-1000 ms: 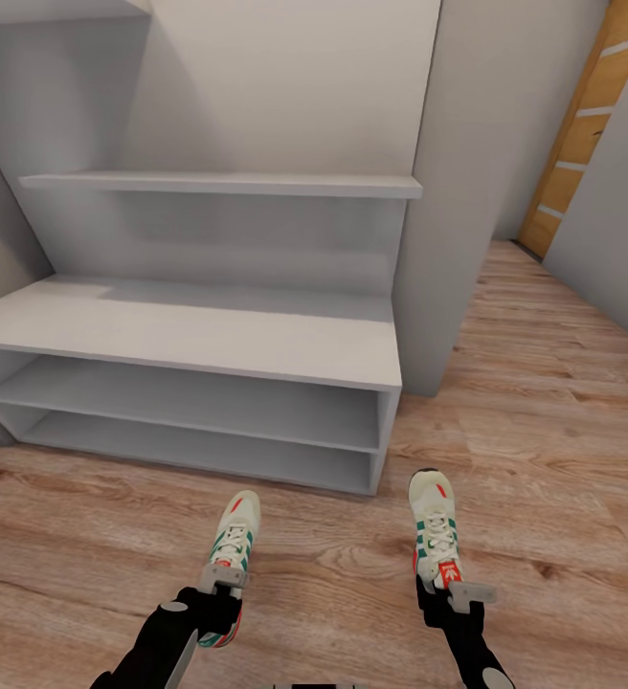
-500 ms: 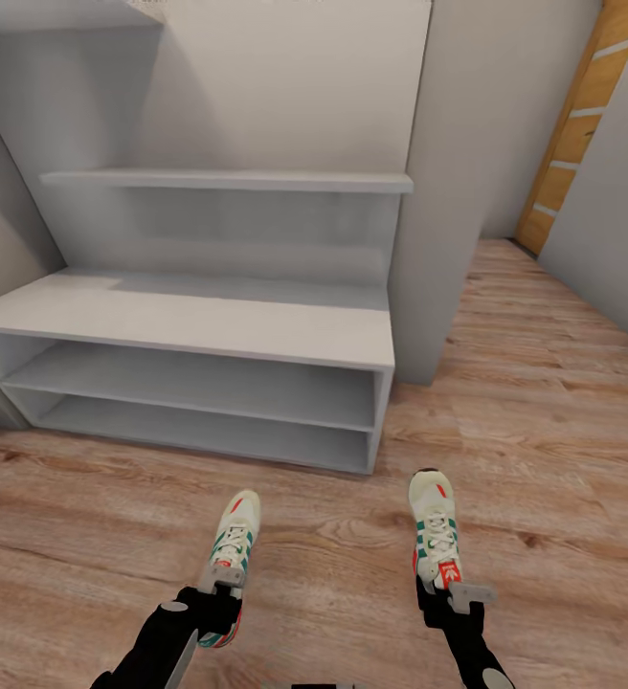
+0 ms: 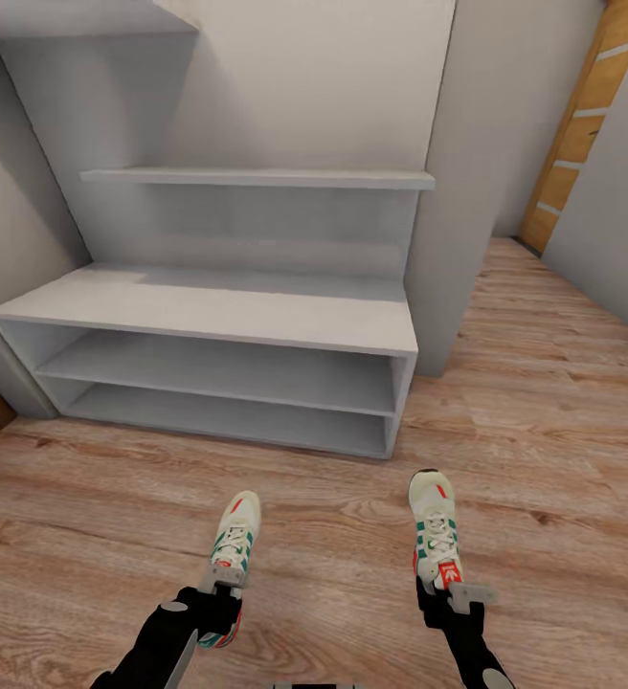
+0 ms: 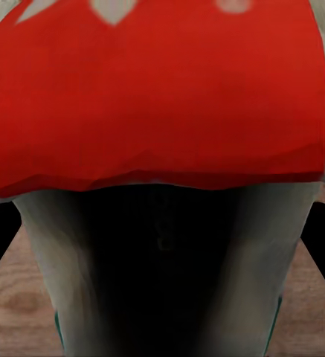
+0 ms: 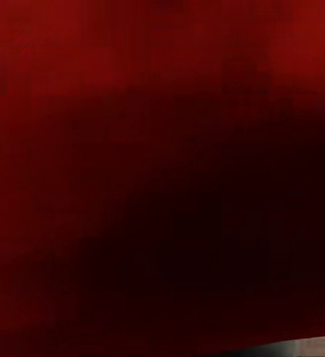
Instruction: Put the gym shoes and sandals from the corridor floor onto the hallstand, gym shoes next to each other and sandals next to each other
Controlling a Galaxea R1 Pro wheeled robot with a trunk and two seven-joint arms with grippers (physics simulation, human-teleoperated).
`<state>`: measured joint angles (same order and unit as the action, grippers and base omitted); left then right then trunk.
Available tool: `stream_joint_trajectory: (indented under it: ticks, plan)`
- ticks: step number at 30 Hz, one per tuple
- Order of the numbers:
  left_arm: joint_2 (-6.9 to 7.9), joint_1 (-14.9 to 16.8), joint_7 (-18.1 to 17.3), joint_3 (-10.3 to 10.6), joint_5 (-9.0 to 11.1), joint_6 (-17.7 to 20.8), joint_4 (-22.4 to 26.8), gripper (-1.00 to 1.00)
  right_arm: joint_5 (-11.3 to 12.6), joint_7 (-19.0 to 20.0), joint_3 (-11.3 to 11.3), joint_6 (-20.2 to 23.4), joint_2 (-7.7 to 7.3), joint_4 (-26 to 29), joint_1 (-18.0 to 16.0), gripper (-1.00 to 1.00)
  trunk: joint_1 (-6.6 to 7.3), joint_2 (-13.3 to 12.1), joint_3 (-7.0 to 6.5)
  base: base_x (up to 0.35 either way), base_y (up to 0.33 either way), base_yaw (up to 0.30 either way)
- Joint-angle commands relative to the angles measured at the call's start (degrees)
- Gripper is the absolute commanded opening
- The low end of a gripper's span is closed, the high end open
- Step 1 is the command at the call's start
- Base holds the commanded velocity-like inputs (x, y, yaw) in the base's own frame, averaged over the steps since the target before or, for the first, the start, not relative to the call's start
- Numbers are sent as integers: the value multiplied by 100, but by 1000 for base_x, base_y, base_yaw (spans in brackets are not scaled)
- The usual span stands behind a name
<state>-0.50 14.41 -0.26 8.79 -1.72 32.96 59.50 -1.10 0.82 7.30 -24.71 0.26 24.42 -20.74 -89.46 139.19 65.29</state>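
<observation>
Pale grey-white, the hallstand (image 3: 218,321) stands against the wall in the head view, with two open shelf levels under its top board and a wall shelf (image 3: 257,178) above it. Its boards carry nothing. Before it lies the corridor floor (image 3: 544,421) of light brown wood-grain planks. The left pincer (image 3: 220,586) holds the left gym shoe (image 3: 233,545) at its heel end, toe pointing to the hallstand. The right pincer (image 3: 448,591) holds the right gym shoe (image 3: 434,536) in the same way. Both shoes are in front of the hallstand, well apart from each other and not on the rack. At the far right, an orange-brown door frame (image 3: 582,115) shows.

From the left wrist view, the red tongue of the left gym shoe (image 4: 155,97) is very close, with a dark opening under it and floor at the corners.

From the right wrist view, I see a dark red surface (image 5: 162,149); I cannot tell more.
</observation>
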Motion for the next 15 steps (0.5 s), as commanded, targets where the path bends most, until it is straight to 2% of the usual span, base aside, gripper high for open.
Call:
stream_joint_trajectory:
  ticks: [1, 12, 15]
  plan:
    - [-1, 0, 0, 0, -1, 0, 0, -100, 1, 0, 0, 0, 0, 1, 0, -100, 0, 0, 0, -6, 337, 0]
    - [-2, 0, 0, 16, -35, 0, 0, -100, 20, -6, 0, 1, 0, -6, 0, -100, 0, 0, 0, 4, 341, 0]
    - [-2, 0, 0, 23, -44, 0, 0, -100, 39, 1, 0, 0, 0, -7, 0, -100, 0, 0, 0, 18, 223, 0]
